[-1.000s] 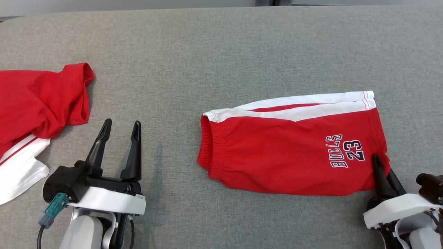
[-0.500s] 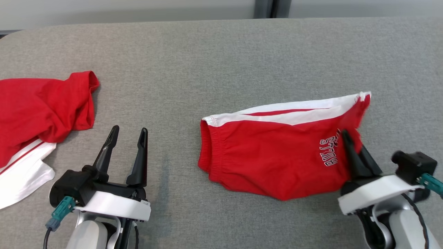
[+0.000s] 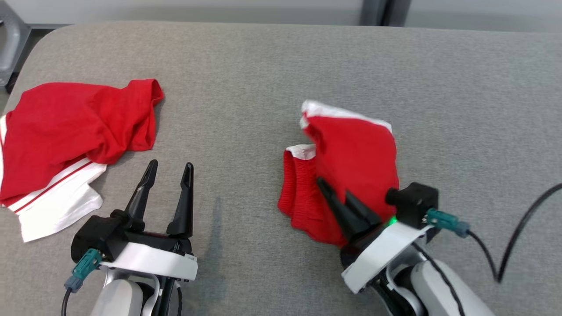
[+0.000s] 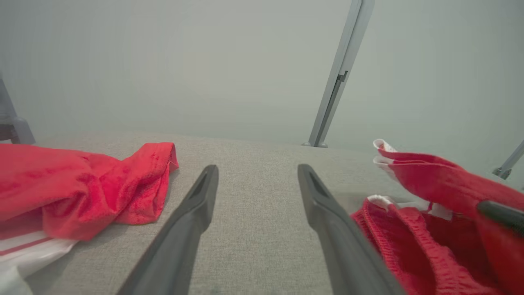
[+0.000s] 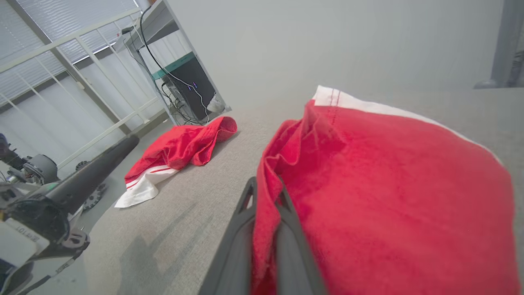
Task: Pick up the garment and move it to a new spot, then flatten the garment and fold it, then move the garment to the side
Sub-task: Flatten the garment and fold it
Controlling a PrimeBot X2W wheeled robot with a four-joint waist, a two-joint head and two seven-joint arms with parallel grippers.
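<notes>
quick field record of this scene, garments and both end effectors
surface: grey fabric top
task garment: red shorts, white trim, one end raised over the waistband end
right end effector: shut on the shorts' edge
left end effector: open, empty, above bare surface
other item: red and white garment, crumpled, far left

I'm looking down on a grey woven-fabric tabletop [image 3: 263,61] with a rounded far-left corner. A crumpled red cloth garment with a white, red-striped edge [image 3: 74,127] lies at the left side, its white part toward the near edge. Past the far edge I see a slanted grey metal post [image 4: 337,78] against a plain pale wall [image 4: 163,61]. Off the left end stand a white rail fence [image 5: 73,78] and a desk holding a dark computer case with cables [image 5: 190,88].
</notes>
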